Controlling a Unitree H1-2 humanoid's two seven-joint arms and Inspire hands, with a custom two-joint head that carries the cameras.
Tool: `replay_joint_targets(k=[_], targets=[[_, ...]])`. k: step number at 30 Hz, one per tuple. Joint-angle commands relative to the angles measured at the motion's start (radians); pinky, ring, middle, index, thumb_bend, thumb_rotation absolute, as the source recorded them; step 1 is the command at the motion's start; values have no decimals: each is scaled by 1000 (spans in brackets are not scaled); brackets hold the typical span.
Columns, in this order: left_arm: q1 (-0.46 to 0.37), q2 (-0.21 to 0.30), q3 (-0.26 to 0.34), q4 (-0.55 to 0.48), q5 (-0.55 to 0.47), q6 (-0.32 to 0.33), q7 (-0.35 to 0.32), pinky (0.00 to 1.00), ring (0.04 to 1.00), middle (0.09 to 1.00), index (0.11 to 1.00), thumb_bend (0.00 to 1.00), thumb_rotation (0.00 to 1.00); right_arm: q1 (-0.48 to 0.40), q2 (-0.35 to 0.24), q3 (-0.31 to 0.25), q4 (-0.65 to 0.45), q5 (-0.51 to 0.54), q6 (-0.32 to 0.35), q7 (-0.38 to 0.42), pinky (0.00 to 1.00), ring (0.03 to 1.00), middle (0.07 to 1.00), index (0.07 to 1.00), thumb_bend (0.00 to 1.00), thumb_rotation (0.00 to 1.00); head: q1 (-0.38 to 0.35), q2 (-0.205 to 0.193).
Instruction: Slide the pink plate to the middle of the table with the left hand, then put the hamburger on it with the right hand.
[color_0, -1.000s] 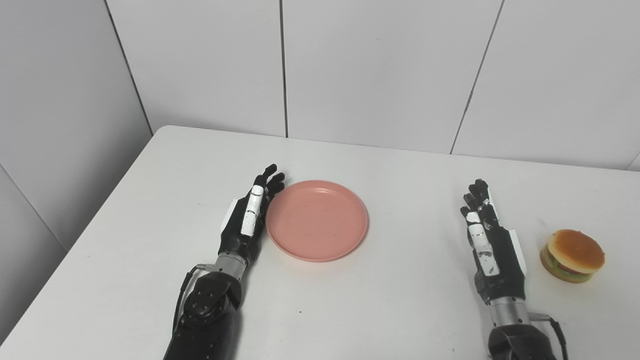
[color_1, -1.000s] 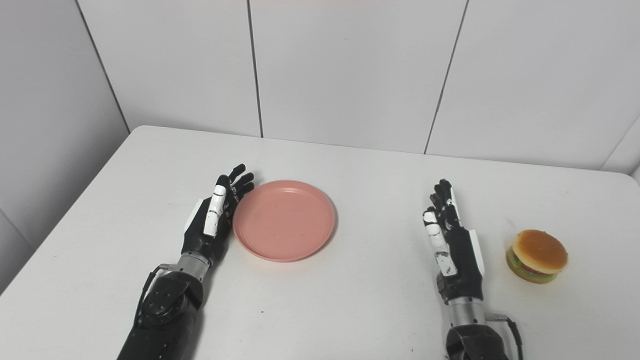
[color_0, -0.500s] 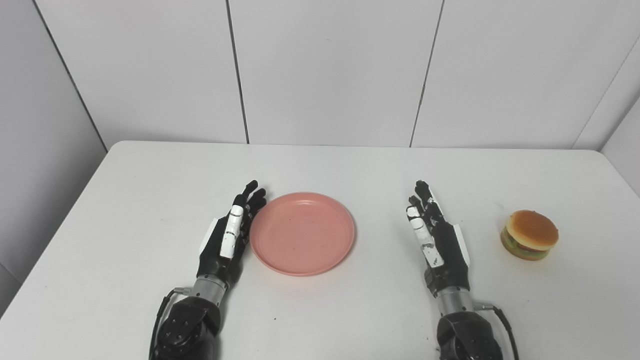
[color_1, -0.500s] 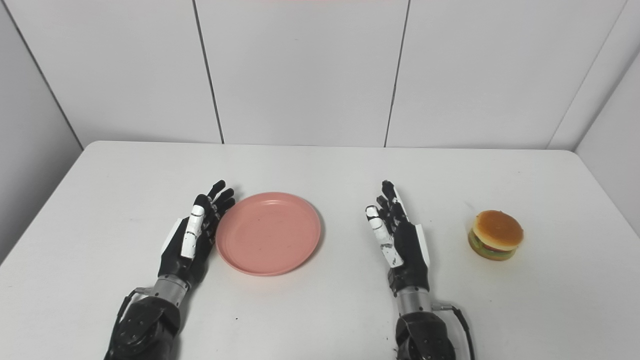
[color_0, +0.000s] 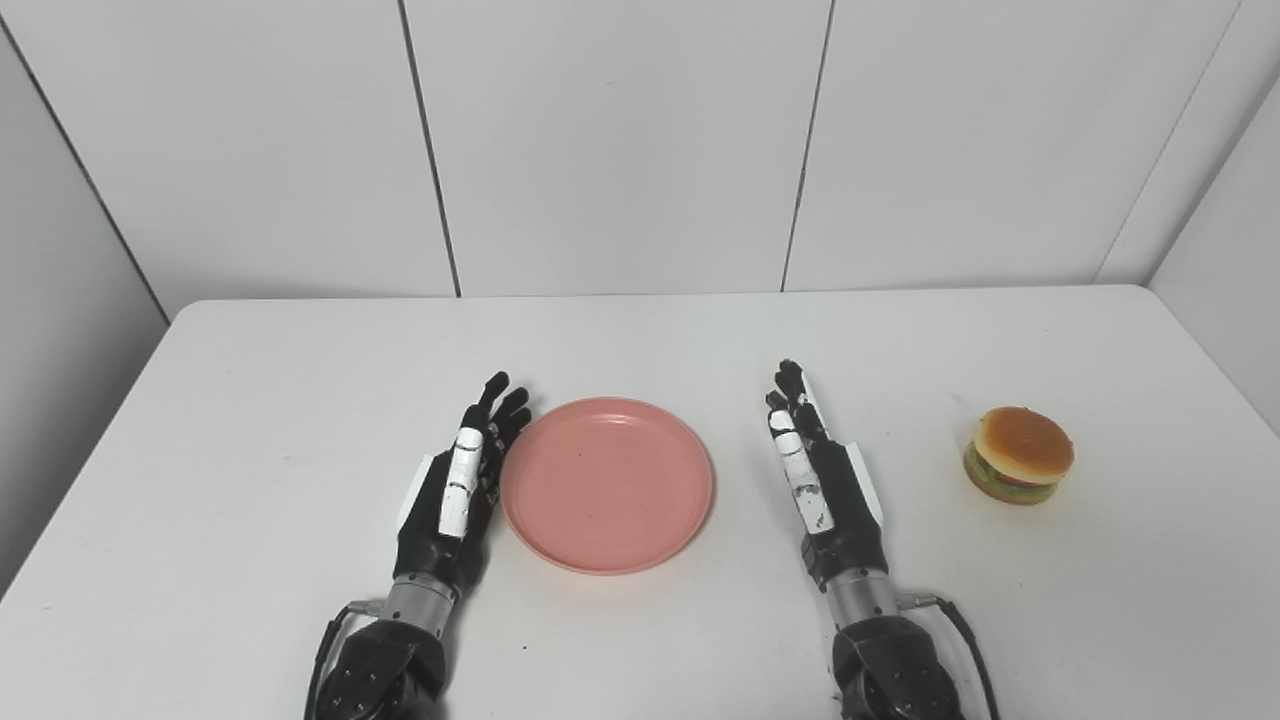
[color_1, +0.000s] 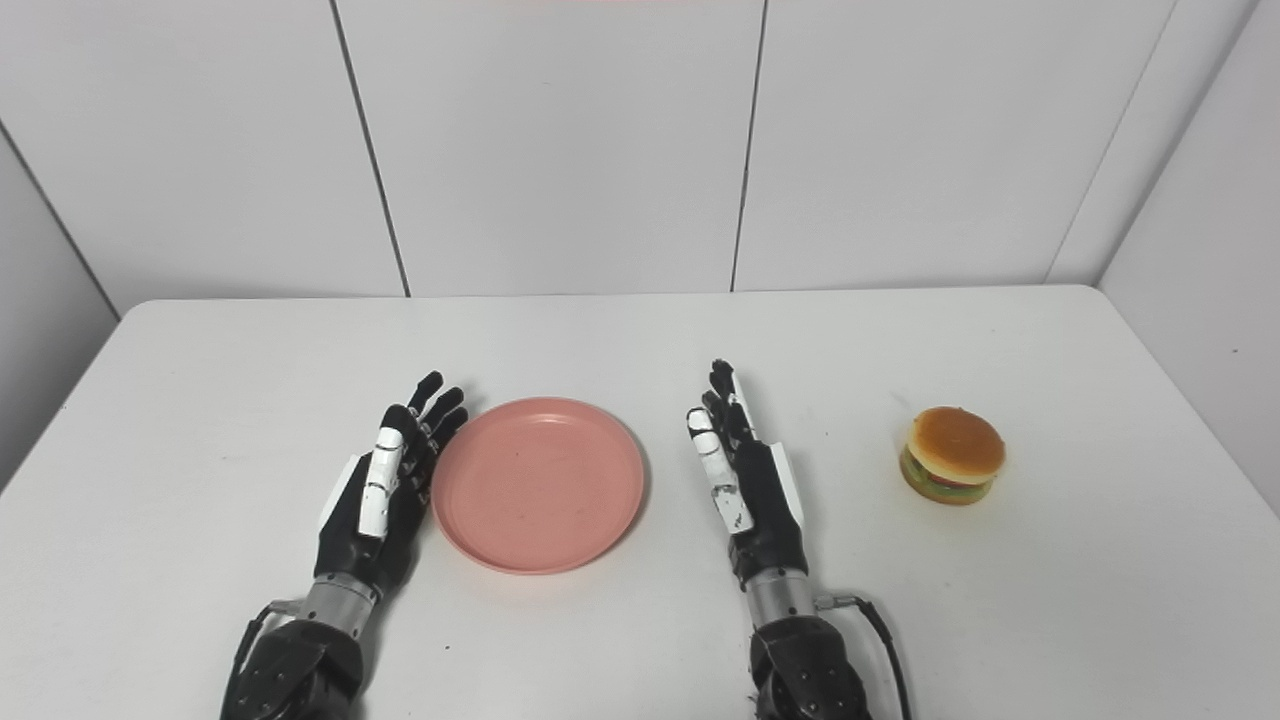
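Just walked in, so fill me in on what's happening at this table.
A humanoid robot's black left hand rests open, edge-on against the left rim of the round pink plastic plate near the white table's middle. The right hand waits open, right of the plate. The toy hamburger sits untouched, far right.

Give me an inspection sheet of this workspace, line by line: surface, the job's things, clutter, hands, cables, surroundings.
Surface: white table with rounded corners, a few small dark specks.
Job's things: round pink plastic plate lies flat and bare near the middle; toy hamburger with tan bun stands apart on the right side, untouched.
Clutter: nothing seen.
Hands: left hand open, edge-on against the plate's left rim, fingers straight; right hand open, between plate and hamburger, touching neither.
Cables: black cable loops at the right wrist; another at the left wrist.
Surroundings: plain white panelled walls with dark seams behind and at both sides.
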Motion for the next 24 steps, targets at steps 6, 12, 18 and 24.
replay_joint_targets(k=[6, 12, 18, 24], targets=[[24, -32, -8, 61, 25, -68, 10, 911, 918, 918, 907, 590, 1000, 74, 23, 8, 81, 6, 10, 0, 987, 970, 997, 979, 584, 888, 11, 1], [15, -41, -8, 96, 19, -96, 3, 921, 926, 926, 913, 577, 1000, 50, 18, 14, 119, -2, -18, 4, 991, 987, 1000, 993, 602, 901, 4, -8], [10, -55, -16, 126, 34, -126, 4, 959, 947, 943, 931, 567, 1000, 53, 14, 13, 115, 16, -15, 16, 1000, 990, 1000, 1000, 620, 899, 11, -1], [9, -63, -14, 160, 63, -151, 27, 992, 978, 977, 967, 565, 1000, 70, 7, 6, 77, 21, 11, 18, 986, 984, 1000, 999, 544, 905, 36, 4]])
